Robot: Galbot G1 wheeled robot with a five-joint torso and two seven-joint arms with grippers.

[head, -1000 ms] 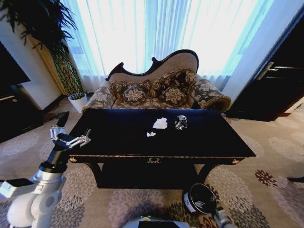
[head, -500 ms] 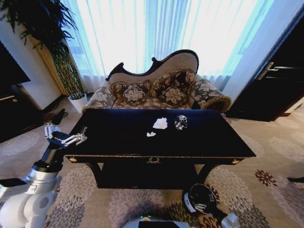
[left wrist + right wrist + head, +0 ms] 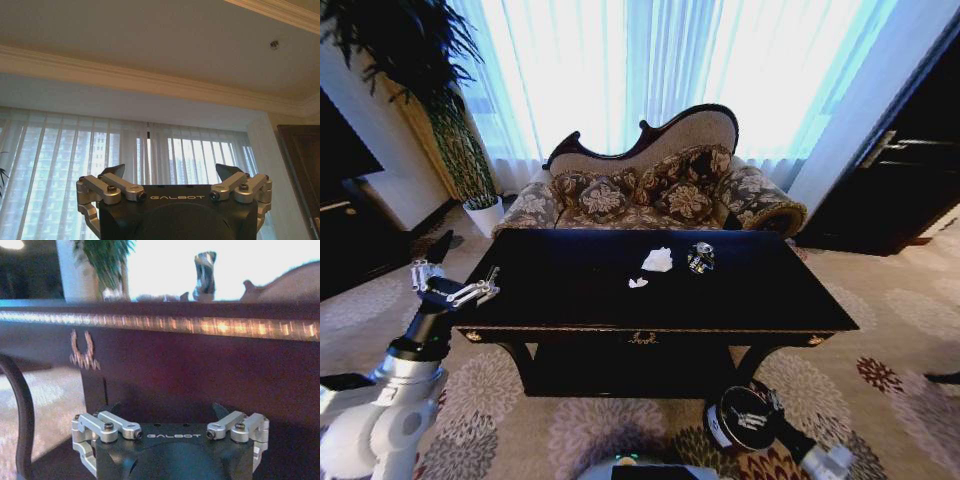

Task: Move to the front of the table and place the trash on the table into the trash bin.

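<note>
The left claw [image 3: 455, 290], fingers apart at the tabletop's [image 3: 580, 300] left edge, should be carried toward the trash [image 3: 658, 260] near the centre.

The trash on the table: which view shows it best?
The head view: it looks down on the table, with two white paper lumps and a shiny silver-black bit near its middle. The right wrist view sees them edge-on above the table's front, the shiny bit clearest. The left wrist view faces curtains and ceiling.

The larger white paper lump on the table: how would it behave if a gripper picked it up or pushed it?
The crumpled white paper lump looks light, so it would probably slide on the glossy table when nudged. Its creased folds suggest it would squash, not break. Irregular shape: unlikely to roll.
</note>
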